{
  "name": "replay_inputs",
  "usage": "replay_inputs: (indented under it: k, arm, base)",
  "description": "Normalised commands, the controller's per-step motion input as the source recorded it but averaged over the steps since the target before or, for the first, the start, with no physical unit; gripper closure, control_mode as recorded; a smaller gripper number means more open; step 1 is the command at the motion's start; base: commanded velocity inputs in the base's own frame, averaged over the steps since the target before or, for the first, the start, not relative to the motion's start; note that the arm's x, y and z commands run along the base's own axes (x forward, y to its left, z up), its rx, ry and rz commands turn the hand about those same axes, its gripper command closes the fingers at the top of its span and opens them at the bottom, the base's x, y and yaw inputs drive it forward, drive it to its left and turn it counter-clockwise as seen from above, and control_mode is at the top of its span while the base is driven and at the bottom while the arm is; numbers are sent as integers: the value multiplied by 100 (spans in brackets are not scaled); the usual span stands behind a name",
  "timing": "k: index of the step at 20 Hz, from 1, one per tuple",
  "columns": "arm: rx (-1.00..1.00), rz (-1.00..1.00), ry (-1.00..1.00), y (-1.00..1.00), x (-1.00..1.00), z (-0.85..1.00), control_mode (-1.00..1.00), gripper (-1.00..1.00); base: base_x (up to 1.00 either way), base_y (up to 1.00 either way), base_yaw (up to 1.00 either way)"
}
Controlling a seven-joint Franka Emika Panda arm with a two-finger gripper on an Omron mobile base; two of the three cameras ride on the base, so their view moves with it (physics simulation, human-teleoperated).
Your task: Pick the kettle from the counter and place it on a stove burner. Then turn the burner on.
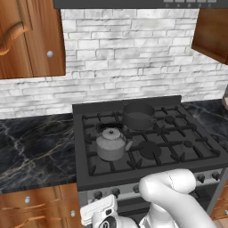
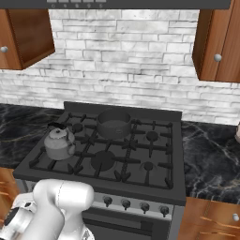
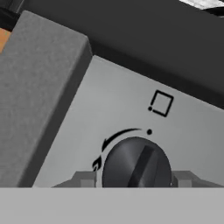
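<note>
Kettle (image 1: 111, 143) seated on the front-left stove burner (image 1: 108, 153); tool (image 3: 136, 177) at a control knob (image 3: 136, 165).

The dull-grey kettle stands upright on the cast-iron grate at the front left of the black stove (image 1: 147, 147), lid on, spout pointing right in the left base view. A dark straight-sided pot (image 1: 138, 115) sits on the burner behind and to its right, apart from the kettle. Black marble surface (image 1: 35, 147) lies on either side of the stove. In the hand view the two fingertips (image 3: 84, 178) flank a round black knob on the grey front panel, one at each side and just beside its rim; whether they press it cannot be told. The jaws stand about knob-width apart. The knob's ridge is tilted slightly off vertical, below a small square burner mark (image 3: 161, 103).
</note>
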Motion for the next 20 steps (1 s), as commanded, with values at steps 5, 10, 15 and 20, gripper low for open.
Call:
replay_inputs:
  k: [5, 10, 15, 20]
  arm:
    - [-19, 33, 20, 0, 0, -42, -100, 100]
    - [-19, 33, 28, 0, 0, -45, -100, 100]
    - [-21, 35, 37, 0, 0, -52, -100, 100]
    - [-22, 35, 41, 0, 0, -53, -100, 100]
  base:
    - [0, 0, 0]
    - [0, 0, 0]
    - [0, 0, 0]
    - [0, 0, 0]
